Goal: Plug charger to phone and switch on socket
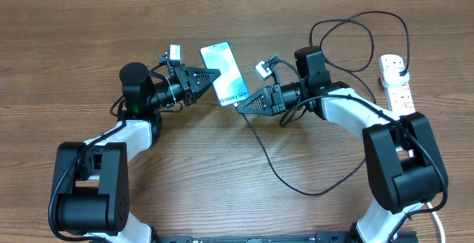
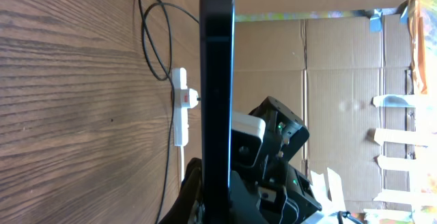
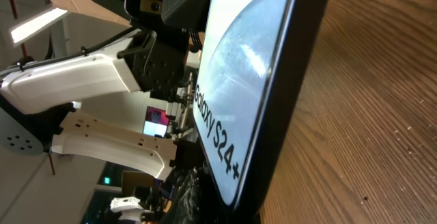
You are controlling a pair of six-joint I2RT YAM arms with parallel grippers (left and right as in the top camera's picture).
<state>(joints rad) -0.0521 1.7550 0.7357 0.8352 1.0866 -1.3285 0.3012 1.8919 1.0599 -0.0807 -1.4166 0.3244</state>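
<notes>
The phone (image 1: 224, 73) has a light blue screen reading "Galaxy S24+" and is held tilted above the table. My left gripper (image 1: 213, 76) is shut on its left long edge. In the left wrist view the phone (image 2: 217, 80) shows edge-on between the fingers (image 2: 217, 200). My right gripper (image 1: 240, 107) sits at the phone's lower end, shut on the charger's connector tip, which is hidden. The black cable (image 1: 275, 170) loops across the table to a white plug (image 1: 401, 68) in the white socket strip (image 1: 398, 89). The right wrist view shows the screen (image 3: 239, 80) close up.
The strip's white cord (image 1: 437, 224) runs off at the front right. Extra cable loops (image 1: 355, 32) lie behind the right arm. The strip (image 2: 179, 111) and cable (image 2: 153, 39) also show in the left wrist view, with cardboard boxes (image 2: 341, 80) beyond the table.
</notes>
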